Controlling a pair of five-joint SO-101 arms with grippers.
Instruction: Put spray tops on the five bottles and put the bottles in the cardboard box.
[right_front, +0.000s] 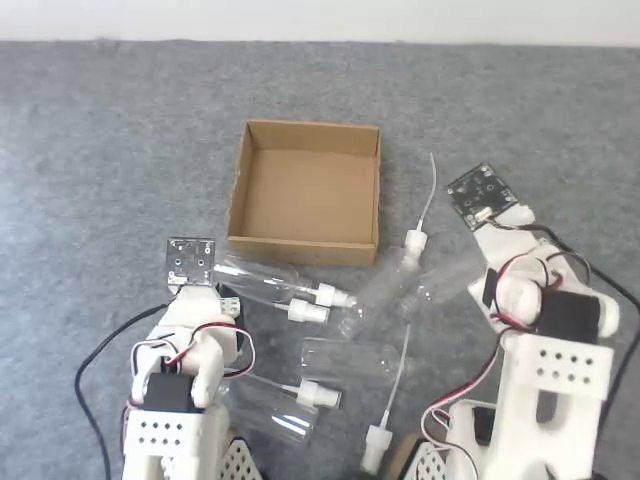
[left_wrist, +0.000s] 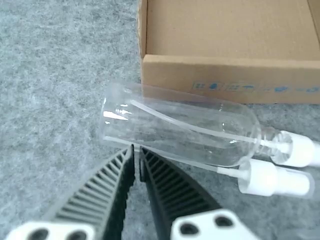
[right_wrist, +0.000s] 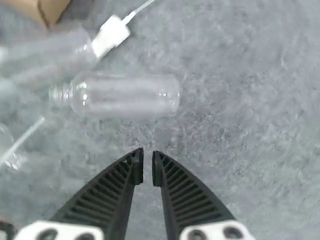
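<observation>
An open cardboard box sits at the back middle of the grey carpet. My left gripper is shut with nothing in it, tips just short of a clear bottle that lies on its side with a white spray top fitted. A loose spray top lies beside it. My right gripper is shut and empty, a short way from an uncapped bottle lying crosswise. Past that bottle are a loose spray top and another bottle.
More bottles lie between the arms: both uncapped, one near the left arm's base with a loose spray top beside it. A loose spray top with a long tube lies at the front. The box's front wall is close behind the left bottle.
</observation>
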